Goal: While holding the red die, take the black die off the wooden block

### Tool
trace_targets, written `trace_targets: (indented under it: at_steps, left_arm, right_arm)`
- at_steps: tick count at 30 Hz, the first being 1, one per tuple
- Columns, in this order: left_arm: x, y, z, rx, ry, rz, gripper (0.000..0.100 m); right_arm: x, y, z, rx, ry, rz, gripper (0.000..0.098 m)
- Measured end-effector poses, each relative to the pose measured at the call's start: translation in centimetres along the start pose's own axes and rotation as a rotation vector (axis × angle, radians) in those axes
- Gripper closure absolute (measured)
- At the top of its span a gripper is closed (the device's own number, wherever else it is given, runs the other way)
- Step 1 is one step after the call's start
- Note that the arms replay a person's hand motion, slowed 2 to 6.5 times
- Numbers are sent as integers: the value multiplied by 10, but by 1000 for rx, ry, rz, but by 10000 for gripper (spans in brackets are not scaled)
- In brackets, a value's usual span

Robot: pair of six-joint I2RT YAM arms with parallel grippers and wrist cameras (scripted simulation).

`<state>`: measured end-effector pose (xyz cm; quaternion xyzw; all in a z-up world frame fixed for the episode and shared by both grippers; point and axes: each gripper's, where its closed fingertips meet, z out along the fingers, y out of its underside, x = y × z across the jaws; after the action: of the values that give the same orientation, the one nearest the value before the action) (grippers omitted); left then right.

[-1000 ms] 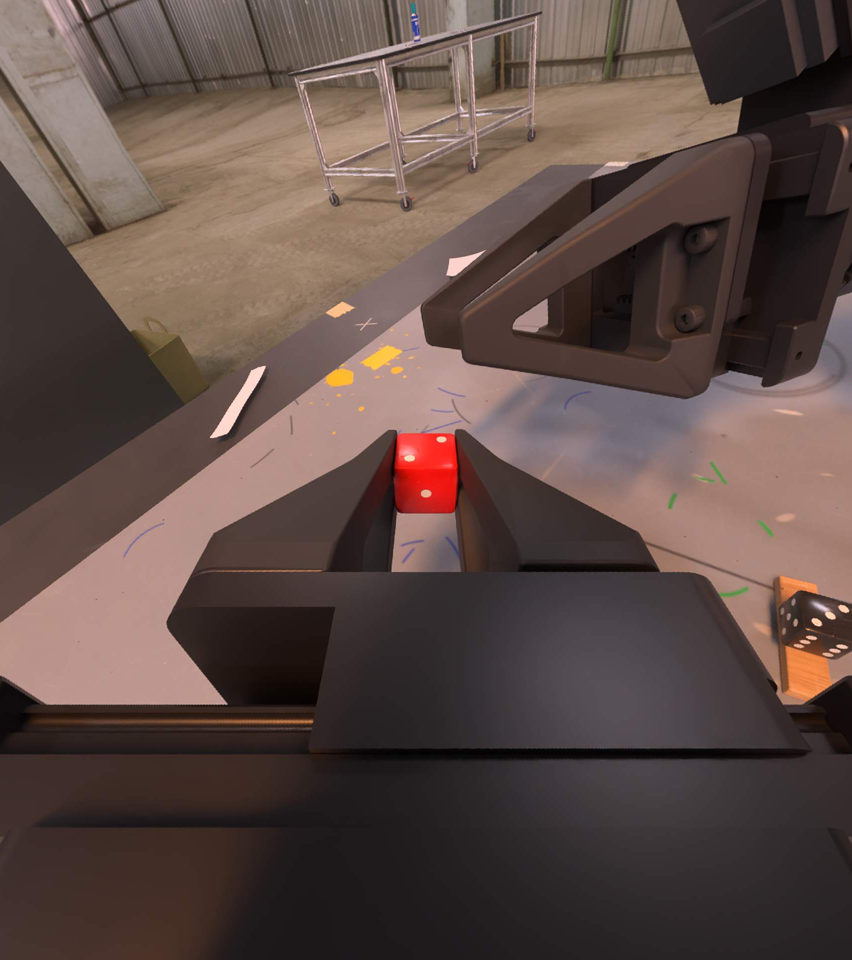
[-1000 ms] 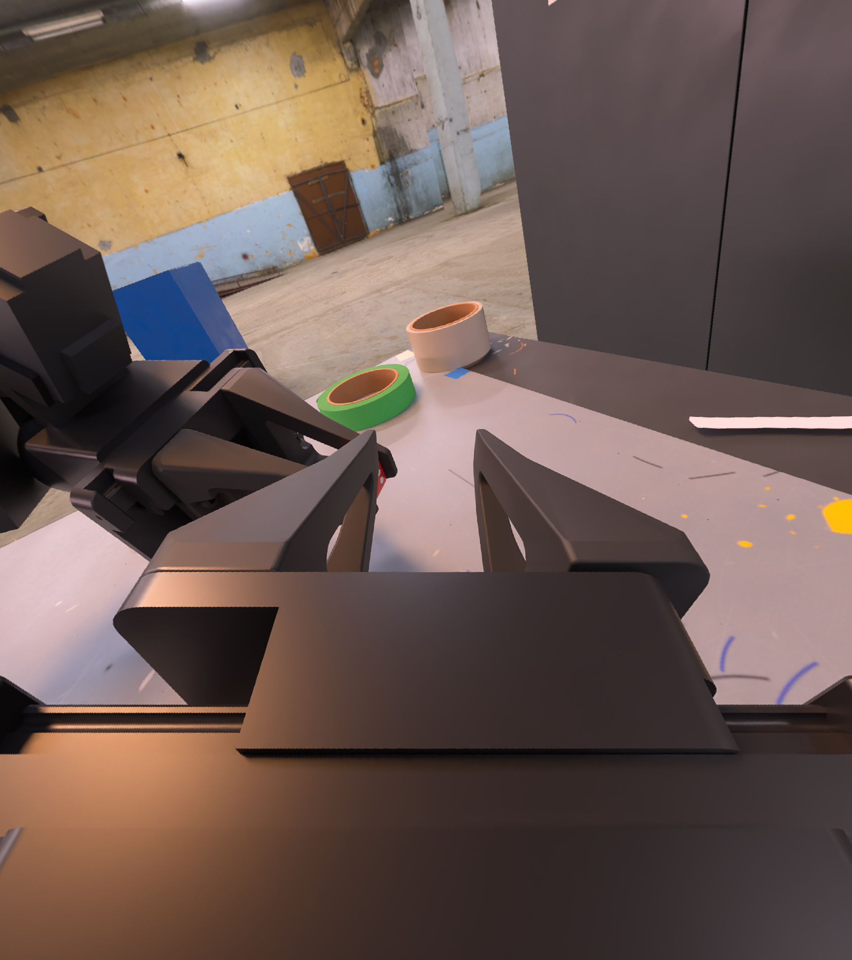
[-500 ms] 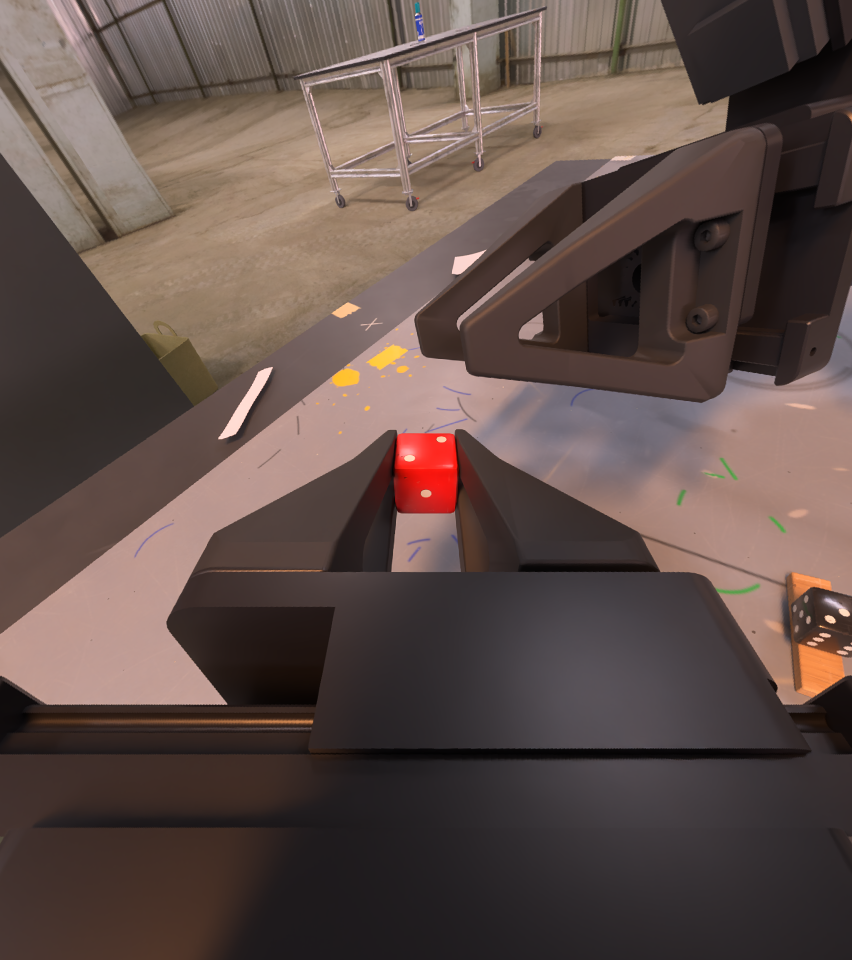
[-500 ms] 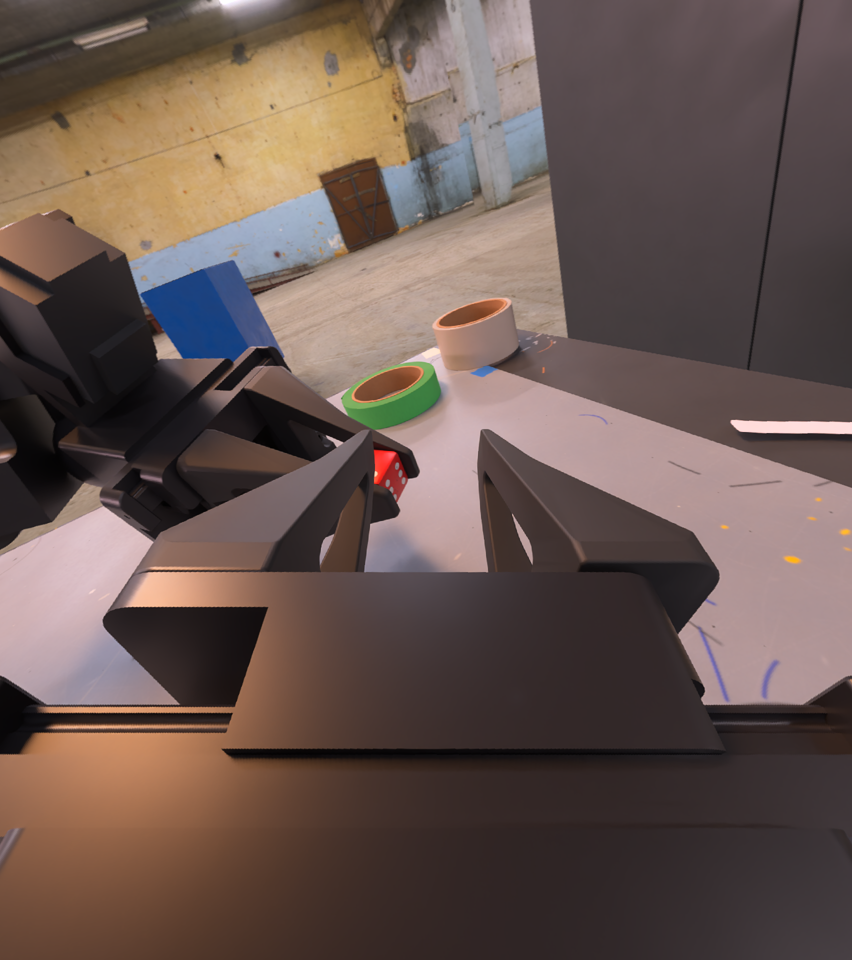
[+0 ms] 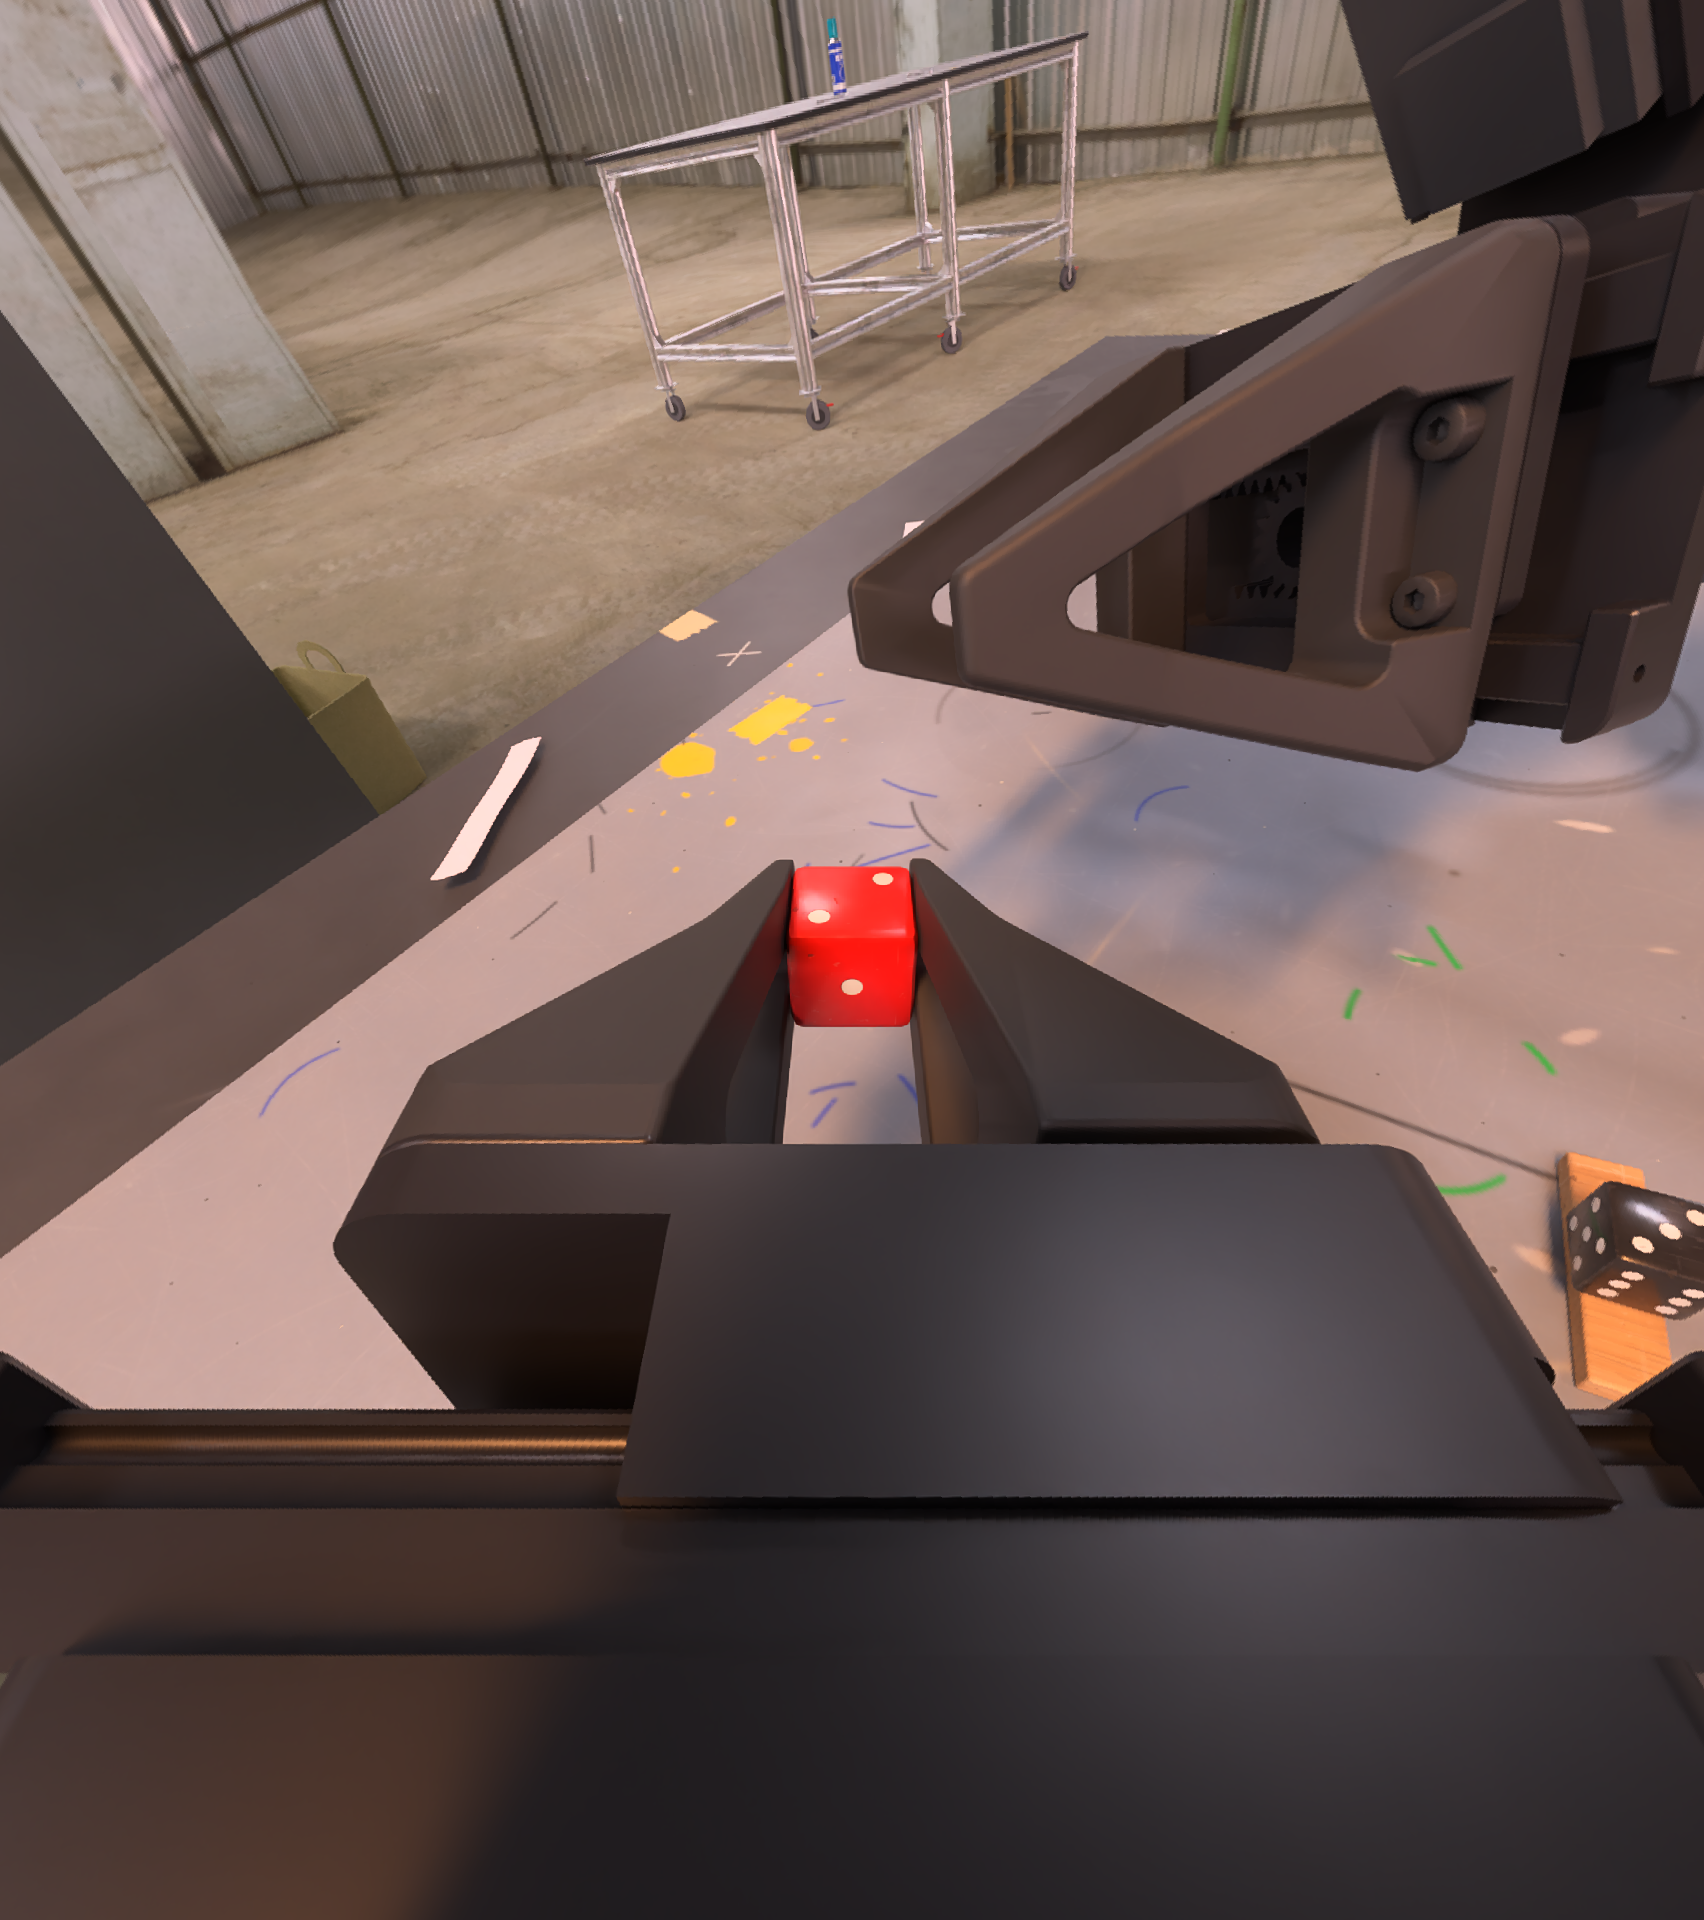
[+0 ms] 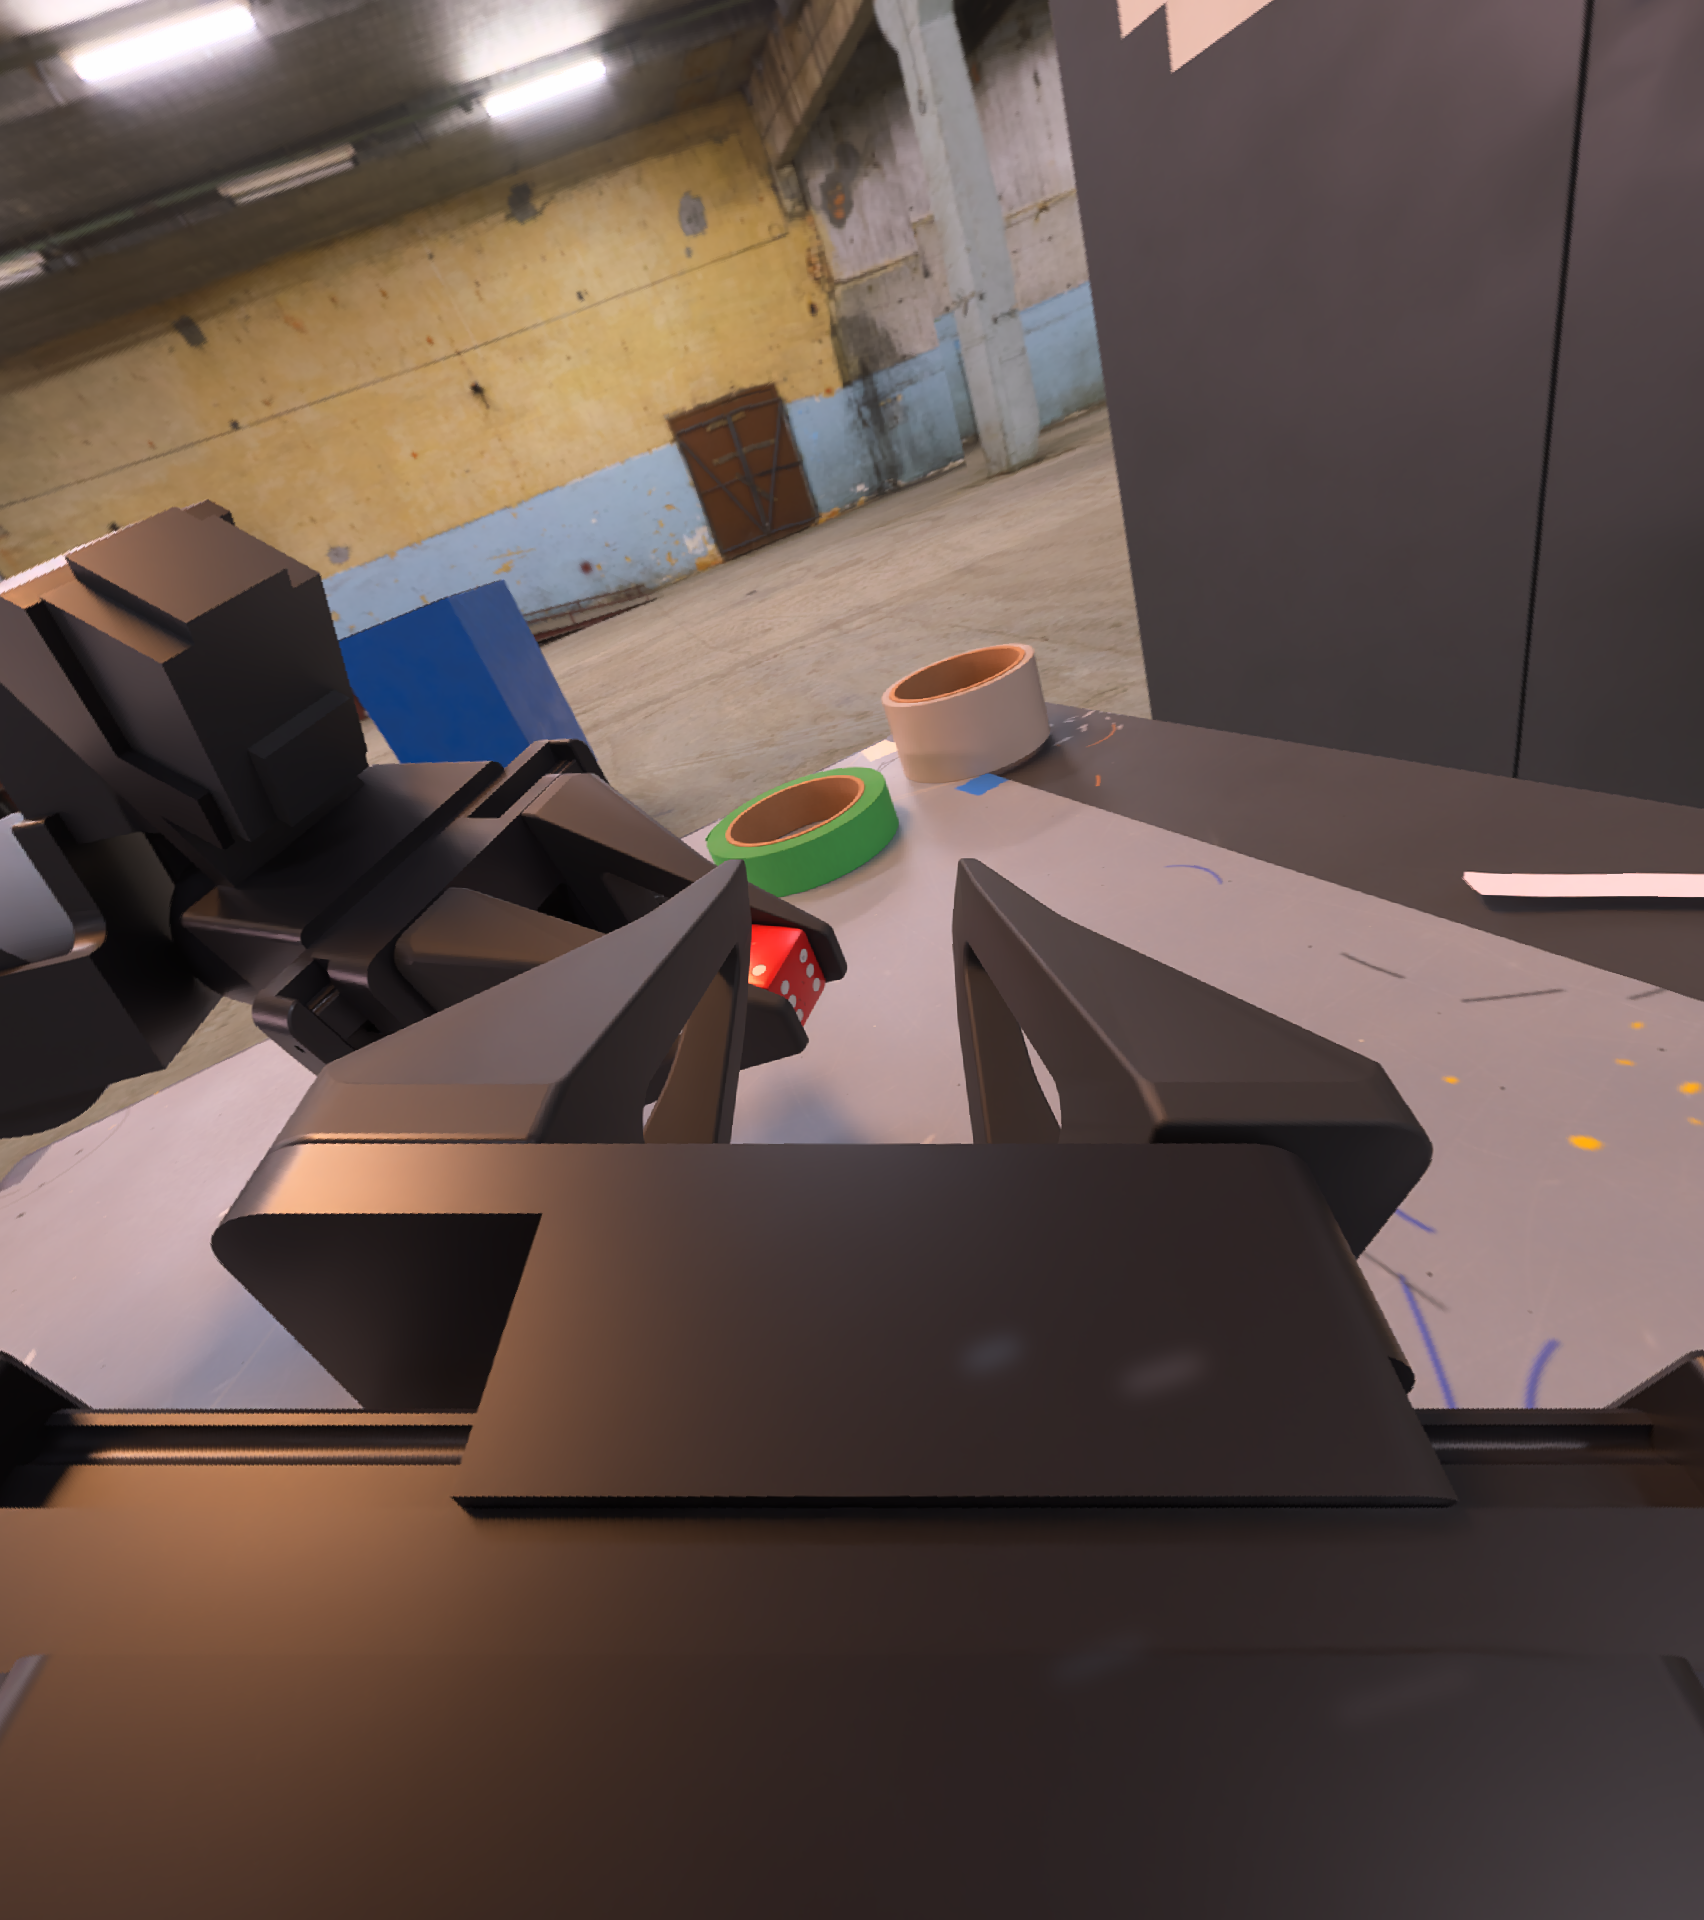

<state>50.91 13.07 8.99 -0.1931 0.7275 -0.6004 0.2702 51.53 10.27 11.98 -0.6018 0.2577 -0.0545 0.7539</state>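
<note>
Your left tool (image 5: 851, 940) is pinching the red die (image 5: 850, 945) between its fingertips, lifted clear of the grey counter (image 5: 1191, 914), while the black die (image 5: 1648, 1252) sits tilted on the wooden block (image 5: 1612, 1345) low at the right of the left wrist view, well apart from both tools. Your right tool (image 6: 850, 914) hangs spread and empty above the counter, close beside the left one. Beyond it, near the counter's far edge, you see a green tape roll (image 6: 806, 828) and a beige tape roll (image 6: 967, 710).

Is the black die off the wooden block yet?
Not yet. The black die sits on the wooden block, untouched. The open right pincer holds nothing; the left pincer grips the red die.
</note>
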Motion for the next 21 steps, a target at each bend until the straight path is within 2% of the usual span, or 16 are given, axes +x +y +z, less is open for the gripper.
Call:
trace_targets:
  at_steps: [5,9,12,15,21]
  left_arm:
    - [-1,0,0,-2,-6,15,821]
    - [-2,1,0,-3,-12,13,821]
    - [-2,-2,0,7,-11,3,821]
    - [-2,-2,0,13,-9,-8,821]
    - [-2,0,0,4,-7,-15,821]
  right_arm:
    - [1,6,3,-34,-5,-5,630]
    - [8,8,2,-51,46,-20,630]
    - [12,7,-2,-45,94,-25,688]
    - [15,4,-5,-26,120,-28,705]
    - [5,-2,-5,12,62,-4,675]
